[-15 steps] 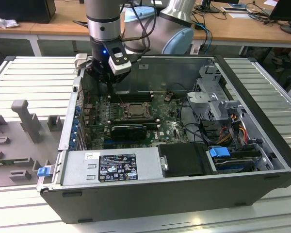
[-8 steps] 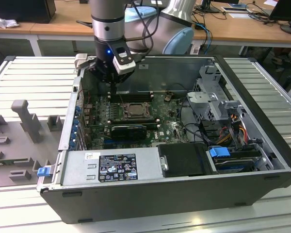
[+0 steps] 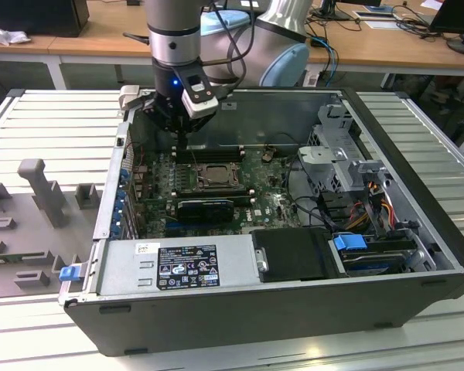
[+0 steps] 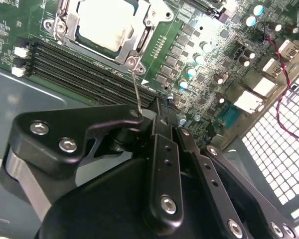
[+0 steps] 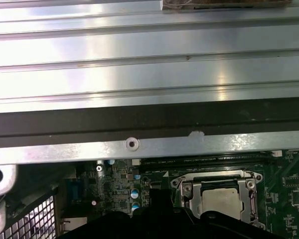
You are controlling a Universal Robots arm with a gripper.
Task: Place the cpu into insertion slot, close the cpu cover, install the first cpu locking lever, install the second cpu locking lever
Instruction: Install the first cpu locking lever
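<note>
Exterior view, from its left: we see grey fixture blocks (image 3: 39, 182) standing on the slatted metal worktop (image 3: 54, 116), then the open computer case (image 3: 240, 317). Inside it, toward the far wall, the arm comes down and the hand (image 3: 181, 145) hangs just behind the insertion slot (image 3: 192, 178), by the memory slots (image 3: 216, 153). On the near side of the slot lies a long black card (image 3: 205, 209), and nearer still the grey power supply (image 3: 178, 267). Further to the exterior view's right stand the metal drive cage (image 3: 332, 158) and a blue clip (image 3: 349, 241).

In the second wrist view we find the cpu (image 4: 102, 25) seated in its slot, with the cpu cover (image 4: 142, 35) lying closed around it. There the hand (image 4: 152, 110) is clenched, its fingers drawn together. A thin wire locking lever (image 4: 135, 84) runs from the cover's corner to the fingertips. It is not pinched, but we cannot tell whether it is touched.

In the first wrist view the cpu (image 5: 222, 198) sits framed by the cover, just beside the case's bright metal edge (image 5: 132, 144).
</note>
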